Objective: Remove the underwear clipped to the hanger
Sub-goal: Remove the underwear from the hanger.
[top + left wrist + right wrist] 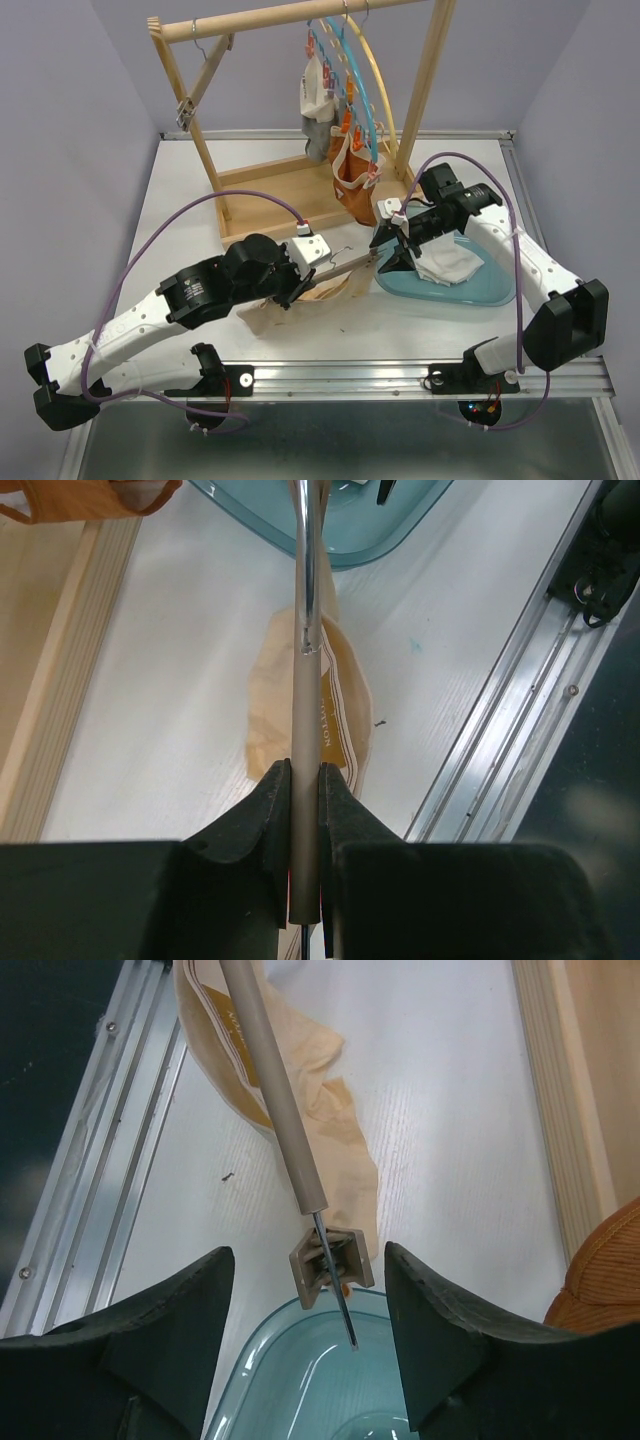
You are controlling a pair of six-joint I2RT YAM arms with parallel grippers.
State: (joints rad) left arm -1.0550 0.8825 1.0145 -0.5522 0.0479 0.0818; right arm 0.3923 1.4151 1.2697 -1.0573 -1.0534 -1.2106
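Note:
My left gripper (pixel 312 268) is shut on the grey-beige bar of a hanger (pixel 350 264), seen between its fingertips in the left wrist view (pixel 303 770). A beige underwear (pixel 300 295) hangs from the bar over the table. Its edge reaches the bar's end clip (pixel 332 1265); I cannot tell whether it is clipped there. My right gripper (pixel 392 250) is open and empty, its jaws on either side of that clip (pixel 310 1305). White-grey underwear (pixel 318 100) and orange-brown underwear (pixel 352 180) hang from clips on the rack.
A translucent blue tub (pixel 480 288) holding a white cloth (pixel 450 262) lies under my right gripper. The wooden rack (pixel 185 75) with coloured hangers stands at the back. A metal rail (pixel 350 375) runs along the near edge.

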